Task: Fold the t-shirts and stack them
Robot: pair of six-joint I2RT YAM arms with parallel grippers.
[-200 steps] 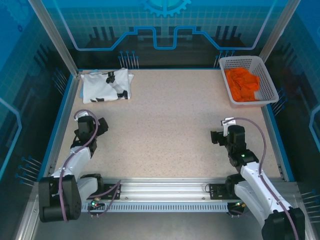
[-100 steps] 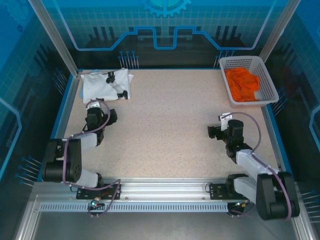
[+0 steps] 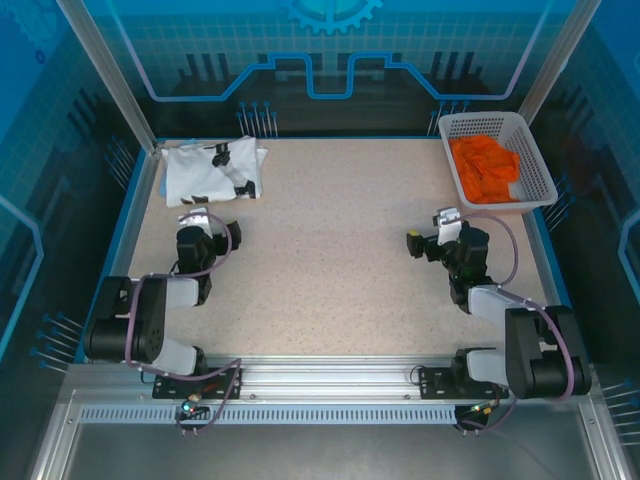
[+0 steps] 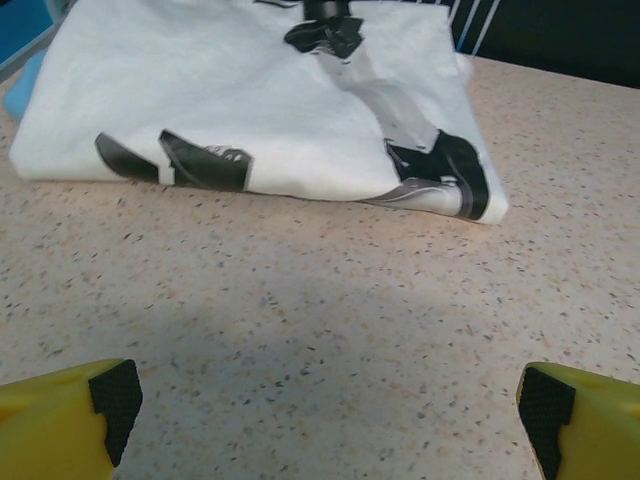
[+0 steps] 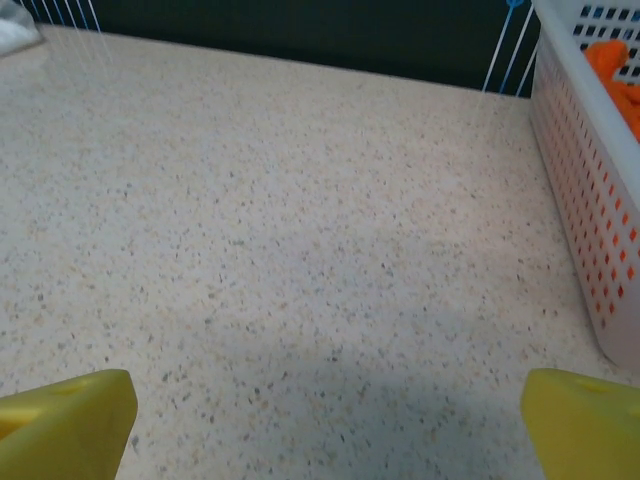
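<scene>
The white t-shirt (image 4: 260,110) lies folded straight ahead of the left jaws and a little beyond their reach, its near folded edge running across their line of approach and its black printed marks facing up. A sliver of the light blue t-shirt (image 4: 22,92) shows at the far left of that pile, ahead of and outside the left-hand finger. It seems to lie under or behind the white one, though I cannot tell which.

The left jaws stand wide apart with nothing between them, the black pads (image 4: 115,395) low over bare table (image 3: 340,250). The right jaws are equally wide and empty, with speckled table ahead of them and a white lattice basket (image 5: 590,200) holding orange cloth (image 3: 485,168) just off to their right.

My reading is that the left arm is closing on the pile, either to square it or to lift an edge. To do that well, keep the jaws open until the lower finger has slid under the near edge. Come in low and level (the cloth is soft and will bunch if pushed), and pinch through all the layers near the right corner, where the fold looks thickest. A shallow bite risks peeling off only the top layer and undoing the fold. The right jaws could come across to steady the other side.
</scene>
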